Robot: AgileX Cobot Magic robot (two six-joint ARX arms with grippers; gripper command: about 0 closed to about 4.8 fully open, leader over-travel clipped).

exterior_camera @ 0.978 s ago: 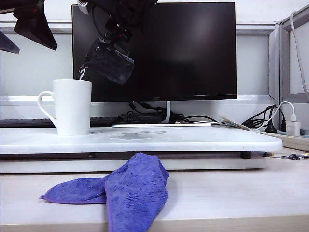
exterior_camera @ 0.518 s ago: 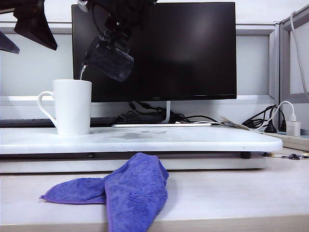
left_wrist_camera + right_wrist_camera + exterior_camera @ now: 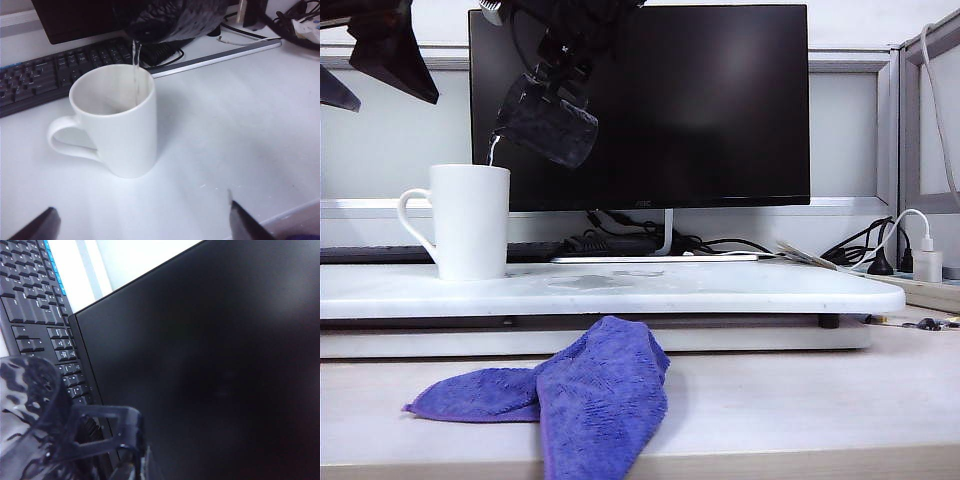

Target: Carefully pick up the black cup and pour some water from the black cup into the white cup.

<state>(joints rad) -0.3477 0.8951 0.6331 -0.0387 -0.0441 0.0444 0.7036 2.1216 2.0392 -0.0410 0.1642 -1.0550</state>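
Exterior view: right claw (image 3: 552, 62) grips black cup (image 3: 546, 124) tilted mouth-down-left; left claw (image 3: 370, 60) wide

The exterior camera sits low, facing the monitor (image 3: 640, 105). The left wrist camera looks down on the white cup (image 3: 116, 127), seen by both. The right wrist camera hugs the monitor.

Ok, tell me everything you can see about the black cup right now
The black cup is a small mug of dark, smoky see-through glass with bumpy, faceted walls and a side handle. The right gripper is shut on that handle and holds it in the air in front of the monitor, tipped with its lip above the white cup. A thin stream of water runs from the lip into the white cup. Nothing else touches it.
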